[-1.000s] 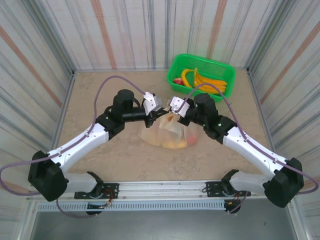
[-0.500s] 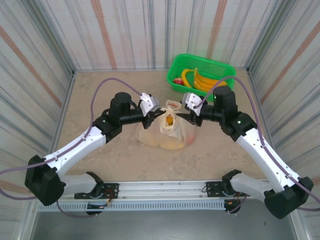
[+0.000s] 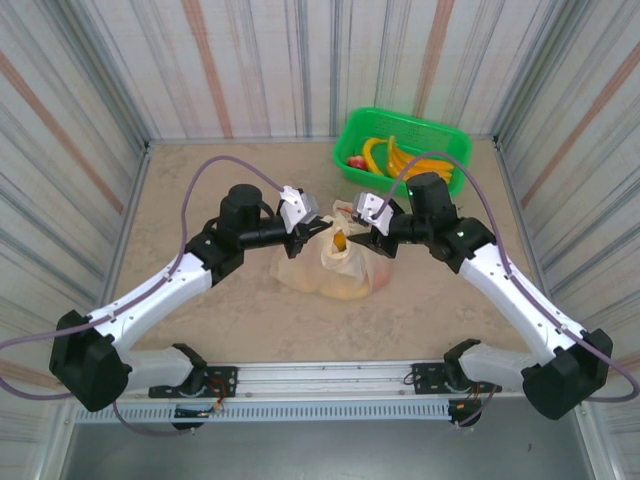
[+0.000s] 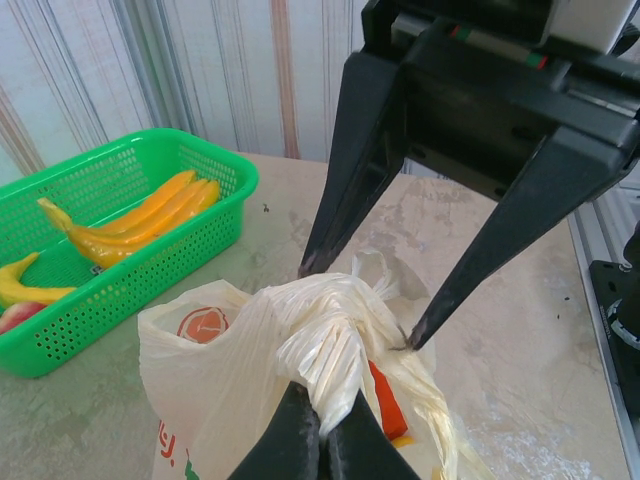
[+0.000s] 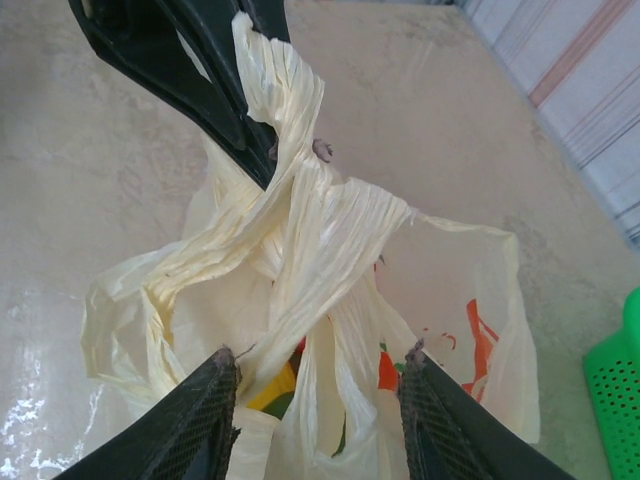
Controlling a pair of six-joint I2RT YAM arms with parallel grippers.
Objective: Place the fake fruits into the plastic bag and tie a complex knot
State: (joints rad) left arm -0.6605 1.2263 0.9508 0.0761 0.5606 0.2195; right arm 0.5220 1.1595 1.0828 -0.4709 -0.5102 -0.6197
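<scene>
Mid-table, the bag [image 3: 335,272], its twisted handles [image 4: 325,345] pinched tight in the left gripper [image 3: 310,232], probably to keep the strip taut for knotting; right gripper [image 5: 315,365] with jaws apart, straddling the same twist without gripping it, seemingly lined up to take a strand. Inside the bag, orange, red and yellow fruits [image 3: 348,290] behind the thin film; in the green basket [image 3: 400,112] by the far wall, right of centre, bananas [image 3: 410,165] and one red fruit [image 3: 356,162] not yet bagged; knot only a loose twist so far

Cream-yellow plastic bag [image 4: 225,345], green basket [image 4: 160,268], yellow bananas [image 4: 150,212]
</scene>
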